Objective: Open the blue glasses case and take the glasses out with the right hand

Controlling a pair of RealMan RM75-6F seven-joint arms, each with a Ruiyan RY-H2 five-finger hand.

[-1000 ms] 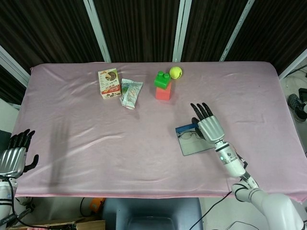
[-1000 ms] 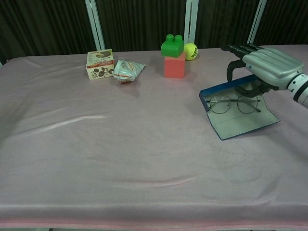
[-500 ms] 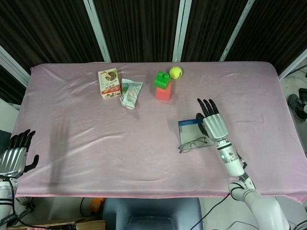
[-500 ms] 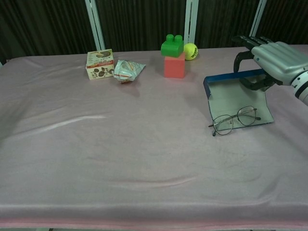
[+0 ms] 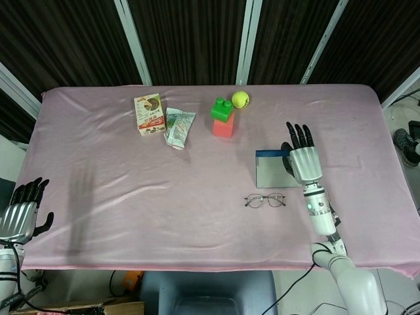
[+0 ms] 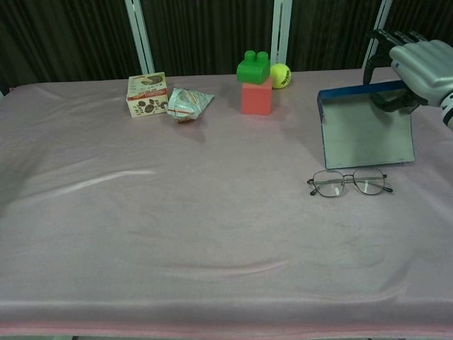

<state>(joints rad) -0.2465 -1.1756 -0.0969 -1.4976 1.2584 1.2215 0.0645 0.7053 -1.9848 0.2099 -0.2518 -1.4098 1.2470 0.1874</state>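
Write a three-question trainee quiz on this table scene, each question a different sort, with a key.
1. True or false: the glasses lie inside the blue case.
2. Which hand grips the case? A) the left hand B) the right hand C) neither
3. Fill in: the green block sits on top of a ____ block, with the yellow ball beside it.

Key: 1. False; they lie on the pink cloth, just in front of the open case. 2. B; it holds the case's far right edge. 3. red.
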